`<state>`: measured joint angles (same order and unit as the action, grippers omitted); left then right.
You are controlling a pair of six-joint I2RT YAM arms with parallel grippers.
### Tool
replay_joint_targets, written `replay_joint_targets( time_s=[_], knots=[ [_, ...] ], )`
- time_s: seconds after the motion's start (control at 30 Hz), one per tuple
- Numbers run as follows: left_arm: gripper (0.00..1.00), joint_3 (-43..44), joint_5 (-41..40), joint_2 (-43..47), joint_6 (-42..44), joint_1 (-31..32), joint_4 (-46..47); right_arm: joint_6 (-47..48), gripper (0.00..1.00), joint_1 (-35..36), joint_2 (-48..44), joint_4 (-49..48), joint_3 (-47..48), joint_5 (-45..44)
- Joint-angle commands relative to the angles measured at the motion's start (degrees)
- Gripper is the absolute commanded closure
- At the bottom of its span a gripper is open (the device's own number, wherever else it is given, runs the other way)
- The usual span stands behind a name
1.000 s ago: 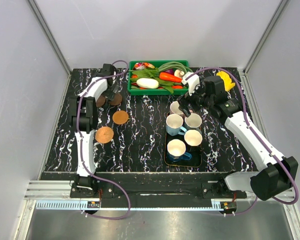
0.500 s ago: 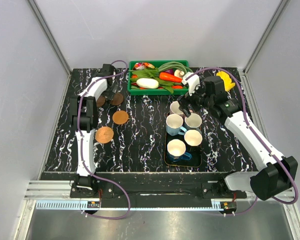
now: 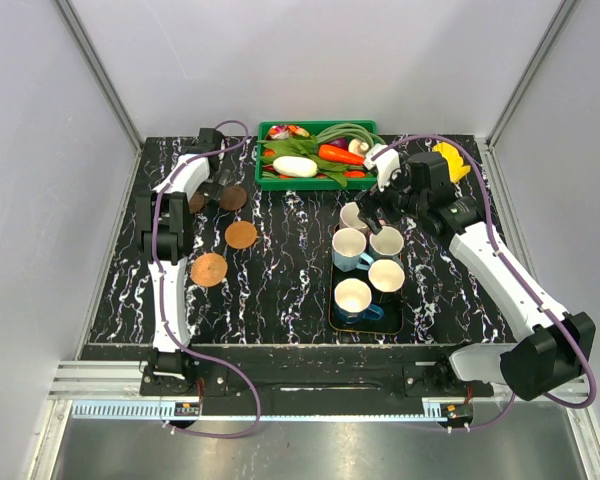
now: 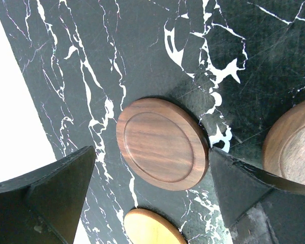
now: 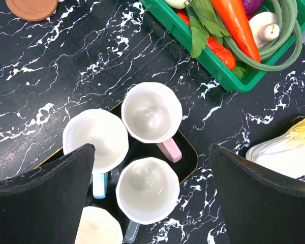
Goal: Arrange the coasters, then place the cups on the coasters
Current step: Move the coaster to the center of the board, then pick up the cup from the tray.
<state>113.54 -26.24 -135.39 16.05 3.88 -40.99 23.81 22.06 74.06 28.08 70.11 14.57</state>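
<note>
Left hand: fingers wide apart, straddling dark coaster lying flat on surface. Second coaster at 3 o'clock, lighter coaster at 6. Right hand: spread open, empty, above pink-handled cup. Other cups at 6–8 o'clock, all on black tray.

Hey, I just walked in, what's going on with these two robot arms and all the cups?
The arms are laying out coasters and cups. The left gripper hangs open over a dark brown coaster at the far left of the table, with other coasters lying nearby. The right gripper hangs open above the five cups, all standing on the black tray, the pink-handled cup just below it. No cup sits on a coaster yet, and neither gripper holds anything.
</note>
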Motion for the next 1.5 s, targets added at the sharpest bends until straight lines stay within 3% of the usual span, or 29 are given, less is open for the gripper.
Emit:
replay_joint_targets(
  time_s=[0.0, 0.57, 0.8, 1.13, 1.33, 1.47],
  knots=[
    [0.01, 1.60, -1.62, 1.36, -0.41, -0.36, 0.48, 0.62, 0.00, -0.27, -0.23, -2.50, 0.12, 0.29],
    [0.01, 1.69, -2.50, 2.24, -0.41, -0.45, -0.32, 0.62, 0.00, -0.27, -0.85, -2.50, 0.03, 0.46],
    [0.01, 1.08, 1.79, 4.78, -1.37, -0.36, 0.12, 0.80, 0.00, -0.27, -0.76, -2.59, -0.06, 0.72],
    [0.01, -7.53, 12.61, 22.35, -3.48, -0.19, 4.08, 0.80, 0.00, -0.27, -0.50, -2.50, 0.12, 0.64],
    [0.01, -25.87, 14.19, 39.56, -2.17, -0.28, 6.01, 1.76, 0.00, -0.27, -0.76, -1.54, 0.73, 0.11],
    [0.01, -37.75, 18.05, 52.74, 0.03, -2.11, 7.24, 4.13, 0.00, -0.27, -0.15, 4.25, 3.54, 0.99]
  ],
)
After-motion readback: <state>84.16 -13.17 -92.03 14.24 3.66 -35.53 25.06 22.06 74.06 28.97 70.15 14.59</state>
